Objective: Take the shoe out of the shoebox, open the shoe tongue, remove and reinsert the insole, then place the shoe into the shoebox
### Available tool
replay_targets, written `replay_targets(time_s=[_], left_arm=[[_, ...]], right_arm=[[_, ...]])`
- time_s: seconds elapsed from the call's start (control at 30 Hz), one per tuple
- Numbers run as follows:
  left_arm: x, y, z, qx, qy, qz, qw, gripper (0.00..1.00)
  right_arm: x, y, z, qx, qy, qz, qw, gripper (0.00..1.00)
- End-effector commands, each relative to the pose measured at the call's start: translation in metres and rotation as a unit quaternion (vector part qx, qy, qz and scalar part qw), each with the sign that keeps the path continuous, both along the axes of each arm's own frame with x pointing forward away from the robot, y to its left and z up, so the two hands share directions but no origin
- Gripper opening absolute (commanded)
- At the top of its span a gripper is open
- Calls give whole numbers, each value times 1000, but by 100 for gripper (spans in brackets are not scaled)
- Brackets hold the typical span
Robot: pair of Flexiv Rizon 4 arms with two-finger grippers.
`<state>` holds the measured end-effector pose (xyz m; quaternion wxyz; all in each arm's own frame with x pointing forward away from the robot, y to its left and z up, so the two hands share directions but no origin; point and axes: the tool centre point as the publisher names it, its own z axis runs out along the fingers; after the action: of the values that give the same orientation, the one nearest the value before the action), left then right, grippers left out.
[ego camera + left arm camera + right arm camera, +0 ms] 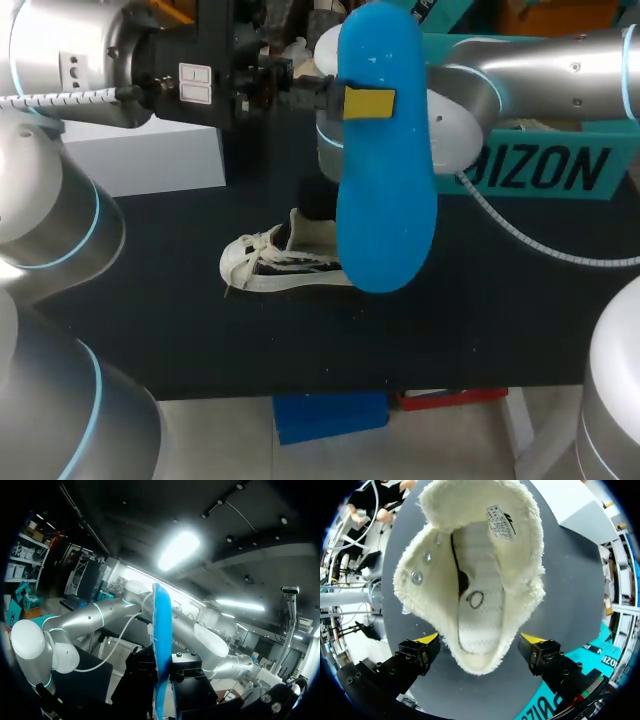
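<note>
**Insole out, reinsertion up next**

L gripper (365,102) is clamped on the blue insole (385,200) approx. mid-length, one yellow tip pressed to its face. The insole hangs upright, high above the black table (480,320), well clear of the shoe. In the L wrist view the insole is seen edge-on, rising straight out from btwn the gripper's two black blocks.

The white shoe (270,265) rests on the table below, toe toward the robot's left, heel end hidden behind the insole in the head view. R gripper (480,639) sits at the heel, w/ the collar btwn its yellow tips and the opening straight ahead of it. R is wide open, so it isn't gripping the shoe. The tongue (495,525) is folded fwd, away from the heel, and the footbed looks bare.

Judgement: the removal half of the insole step looks done, and reinsertion is in hand. The next move likely calls for tipping the insole down, aiming its toe end into the opening and sliding it fwd under the tongue, w/ the shoe kept steady at the heel. The insole's height above the shoe means a long descent first. Boxing-up is not yet begun.
</note>
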<state>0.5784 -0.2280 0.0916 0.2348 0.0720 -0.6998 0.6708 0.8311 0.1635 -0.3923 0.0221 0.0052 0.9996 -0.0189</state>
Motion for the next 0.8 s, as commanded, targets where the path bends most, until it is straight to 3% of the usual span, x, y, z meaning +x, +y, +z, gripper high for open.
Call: replay_targets(time_s=[0.03, 0.4, 0.8], left_arm=[[-1, -1, -1, 0, 0, 1, 1000, 0], [-1, -1, -1, 0, 0, 1, 1000, 0], [-1, -1, -1, 0, 0, 1, 1000, 0]], right_arm=[[1, 4, -2, -14, 2, -1, 1000, 100], [0, 2, -3, -8, 2, 2, 1000, 100], [2, -12, 7, 70, 2, 38, 997, 100]])
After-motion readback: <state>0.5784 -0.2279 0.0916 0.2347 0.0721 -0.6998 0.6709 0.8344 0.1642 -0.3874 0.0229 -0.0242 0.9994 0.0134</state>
